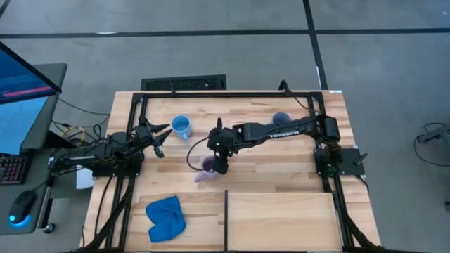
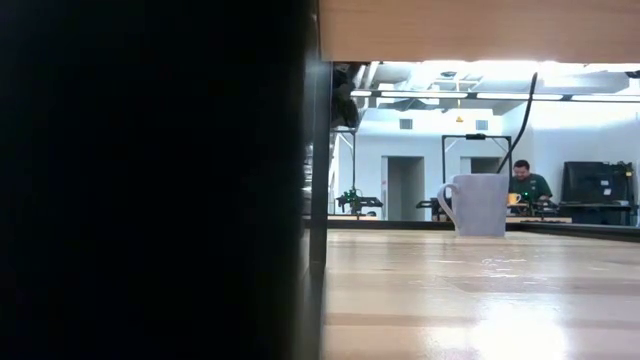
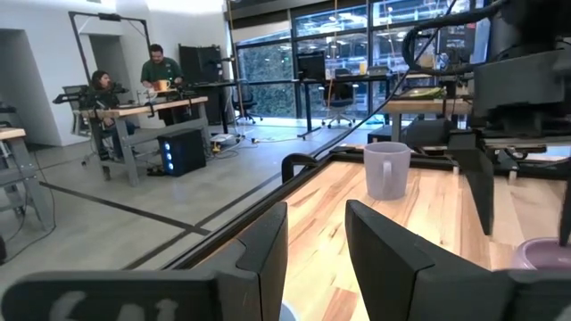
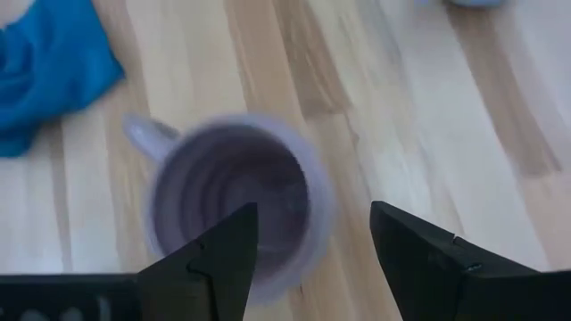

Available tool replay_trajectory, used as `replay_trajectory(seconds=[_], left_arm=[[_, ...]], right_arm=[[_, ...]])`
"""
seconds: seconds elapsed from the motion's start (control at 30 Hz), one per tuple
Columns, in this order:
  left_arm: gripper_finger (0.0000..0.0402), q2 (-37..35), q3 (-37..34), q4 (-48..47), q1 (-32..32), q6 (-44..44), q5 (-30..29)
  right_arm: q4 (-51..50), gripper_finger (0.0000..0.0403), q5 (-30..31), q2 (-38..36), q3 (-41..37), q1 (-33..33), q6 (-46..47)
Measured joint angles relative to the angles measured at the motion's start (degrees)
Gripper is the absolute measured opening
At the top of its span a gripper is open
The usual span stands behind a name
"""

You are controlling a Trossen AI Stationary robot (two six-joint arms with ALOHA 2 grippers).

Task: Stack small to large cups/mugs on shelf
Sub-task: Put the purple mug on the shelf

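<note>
The right hand (image 4: pixel 312 245) hangs right above the purple mug (image 4: pixel 234 198), fingers wide apart, mug upright. The left hand (image 1: pixel 160 137) waits farther off, half open and empty.

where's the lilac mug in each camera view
High view: lilac mug mid-table, under the right gripper.
Low view: not identifiable.
Left wrist view: its rim at the right edge.
Right wrist view: centre, seen from above.
Shared landmark: the right gripper above it.
</note>
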Motion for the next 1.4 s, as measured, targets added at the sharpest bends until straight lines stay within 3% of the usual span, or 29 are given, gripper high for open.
replay_trajectory(seconds=[1.4], left_arm=[[0.0108,0.3,0.0,0.0,0.0,0.1,0.0]], right_arm=[[-0.9,0.024,0.2,0.1,-0.1,0.9,-2.6]])
